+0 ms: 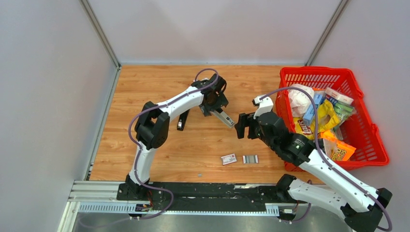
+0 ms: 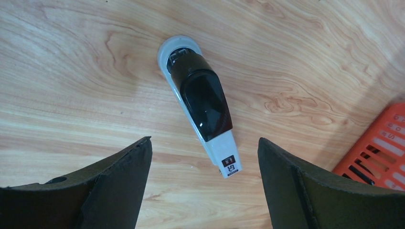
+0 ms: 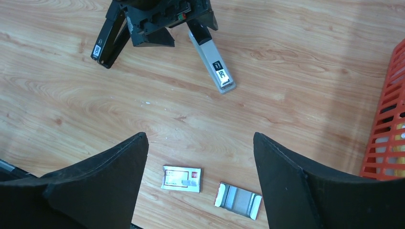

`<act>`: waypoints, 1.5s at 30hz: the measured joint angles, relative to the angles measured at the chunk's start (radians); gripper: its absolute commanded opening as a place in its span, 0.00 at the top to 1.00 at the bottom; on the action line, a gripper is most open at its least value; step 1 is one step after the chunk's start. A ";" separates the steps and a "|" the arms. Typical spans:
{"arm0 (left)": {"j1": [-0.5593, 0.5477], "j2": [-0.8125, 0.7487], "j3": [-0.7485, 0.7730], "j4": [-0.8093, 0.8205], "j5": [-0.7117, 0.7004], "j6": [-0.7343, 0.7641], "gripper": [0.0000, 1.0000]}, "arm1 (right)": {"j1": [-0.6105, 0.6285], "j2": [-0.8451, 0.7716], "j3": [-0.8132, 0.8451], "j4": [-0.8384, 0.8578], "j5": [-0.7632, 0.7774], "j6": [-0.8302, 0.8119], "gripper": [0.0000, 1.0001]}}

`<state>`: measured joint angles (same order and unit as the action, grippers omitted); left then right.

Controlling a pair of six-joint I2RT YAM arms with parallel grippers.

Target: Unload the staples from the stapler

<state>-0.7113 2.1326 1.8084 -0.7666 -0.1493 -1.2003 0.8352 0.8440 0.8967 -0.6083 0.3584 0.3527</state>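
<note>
A grey-white stapler with a black top lies on the wooden table; it also shows in the left wrist view and the right wrist view. My left gripper hovers over its rear end, open and empty, with the stapler between and below the fingers. My right gripper is open and empty, just right of the stapler's nose. A small open box tray holds silvery-grey strips that look like staples. Any staples inside the stapler are hidden.
A black stapler lies left of the grey one, beside the left arm. A red-and-white box sleeve lies next to the tray. A red basket full of packets stands at the right. Walls close in the table.
</note>
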 measured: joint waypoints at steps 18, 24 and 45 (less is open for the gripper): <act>-0.008 0.091 0.053 -0.034 -0.060 -0.091 0.15 | -0.001 -0.052 0.000 -0.018 -0.040 0.001 0.15; -0.008 0.123 0.090 -0.032 -0.063 -0.097 0.25 | -0.001 -0.061 -0.014 -0.029 -0.051 -0.001 0.15; -0.008 0.105 0.062 0.009 -0.074 -0.041 0.97 | -0.001 -0.066 -0.017 -0.031 -0.067 0.000 0.17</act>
<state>-0.7193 2.2375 1.8702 -0.7574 -0.2230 -1.2411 0.8345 0.7776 0.8799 -0.6395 0.2913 0.3523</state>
